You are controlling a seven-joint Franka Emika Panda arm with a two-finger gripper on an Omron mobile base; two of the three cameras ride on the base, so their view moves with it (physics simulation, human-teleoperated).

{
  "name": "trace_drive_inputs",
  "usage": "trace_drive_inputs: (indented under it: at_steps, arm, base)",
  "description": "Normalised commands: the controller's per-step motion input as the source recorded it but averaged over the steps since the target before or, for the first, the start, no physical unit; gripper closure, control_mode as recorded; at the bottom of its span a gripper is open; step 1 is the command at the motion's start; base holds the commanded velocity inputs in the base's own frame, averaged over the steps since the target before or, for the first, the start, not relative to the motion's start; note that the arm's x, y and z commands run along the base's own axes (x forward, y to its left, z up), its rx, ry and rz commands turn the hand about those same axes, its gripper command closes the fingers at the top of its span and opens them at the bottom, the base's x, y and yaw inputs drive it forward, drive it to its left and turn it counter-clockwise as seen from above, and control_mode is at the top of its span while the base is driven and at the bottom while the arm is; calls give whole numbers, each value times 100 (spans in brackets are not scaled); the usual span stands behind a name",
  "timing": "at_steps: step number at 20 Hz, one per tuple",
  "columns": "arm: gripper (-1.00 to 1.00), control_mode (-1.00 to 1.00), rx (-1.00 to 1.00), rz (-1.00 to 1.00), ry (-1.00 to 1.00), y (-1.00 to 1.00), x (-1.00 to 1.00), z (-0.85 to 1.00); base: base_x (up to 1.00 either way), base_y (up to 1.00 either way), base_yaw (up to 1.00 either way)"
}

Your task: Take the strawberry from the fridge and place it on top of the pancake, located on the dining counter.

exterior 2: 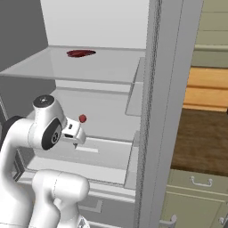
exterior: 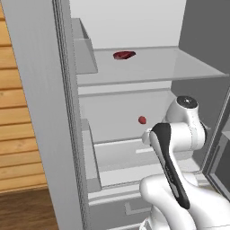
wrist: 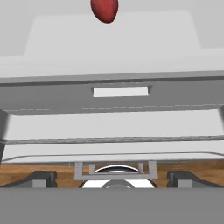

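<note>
**Strawberry lying ahead of the open tool, on the fridge's middle shelf**

The fridge [exterior: 40,112] is standing open, and the arm is reaching into its middle compartment. The strawberry [exterior: 142,120] is sitting on the middle shelf [exterior: 112,126], around the middle of the shelf's depth and roughly midway between its left and right edges, well clear of the front lip. In the hand view the strawberry [wrist: 105,9] is showing at the very top of the picture, close to the centre line but a touch to the left, while the tool [wrist: 111,179] is resting at the bottom with its two dark fingertips [wrist: 41,178] standing as far apart as they go and nothing between them. The fruit is therefore lying ahead of the tool along its line of sight, apart from it and not yet between the jaws. In the right base view the wrist is hanging over the front part of that shelf, with the strawberry [exterior 2: 82,118] just beyond and slightly above it.

The coming move is likely to be a forward reach deeper into the shelf, with a slight correction to the left (the strawberry is roundish, so no long axis is dictating the tool's roll). A dark red, flatter item [exterior: 124,55] is lying on the upper shelf [exterior: 179,67] and is not the target.
</note>
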Motion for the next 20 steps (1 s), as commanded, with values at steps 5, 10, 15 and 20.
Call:
trace_drive_inputs:
  at_steps: [5,10,15,20]
  arm:
    - [-100,100,0,0,0,0,0,0]
    - [-100,-100,0,0,-3,0,27,0]
    - [-100,-100,0,0,-20,5,61,1]
    - [-100,-100,0,0,-6,12,46,29]
  base:
    - [49,4,0]
    - [17,1,0]
    - [0,0,0]
    - [0,0,0]
